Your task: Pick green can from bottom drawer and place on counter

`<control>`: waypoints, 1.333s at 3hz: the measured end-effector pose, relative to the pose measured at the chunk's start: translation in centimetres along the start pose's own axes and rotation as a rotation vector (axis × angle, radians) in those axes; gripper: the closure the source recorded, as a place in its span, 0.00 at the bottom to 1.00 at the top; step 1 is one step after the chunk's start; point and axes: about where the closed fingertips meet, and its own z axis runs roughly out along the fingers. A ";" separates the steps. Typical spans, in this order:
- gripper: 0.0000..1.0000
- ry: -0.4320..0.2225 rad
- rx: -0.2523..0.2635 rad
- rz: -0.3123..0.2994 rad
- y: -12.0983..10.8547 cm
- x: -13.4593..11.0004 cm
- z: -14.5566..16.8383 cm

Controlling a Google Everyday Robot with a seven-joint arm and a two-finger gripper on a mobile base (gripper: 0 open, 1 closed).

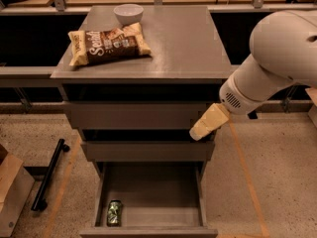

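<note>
Nothing is done yet. The can (114, 212) lies on its side in the front-left corner of the open drawer (151, 192), and the counter (183, 43) waits for it. My gripper (209, 123) hangs below the counter's front-right corner, above the drawer, holding nothing. I can't tell whether it is open or closed.

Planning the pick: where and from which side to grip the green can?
Grip the green can across its round mid-body from above: it seems to lie by the left wall of the bottom drawer, blocking side approaches. The gripper hangs higher, to the right.
</note>
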 end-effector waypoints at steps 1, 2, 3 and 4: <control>0.00 -0.020 -0.033 0.070 1.6 0.5 2.5; 0.00 -0.025 -0.115 0.209 6.2 1.5 9.7; 0.00 -0.016 -0.172 0.299 9.8 1.5 16.5; 0.00 -0.030 -0.177 0.335 10.0 1.2 17.4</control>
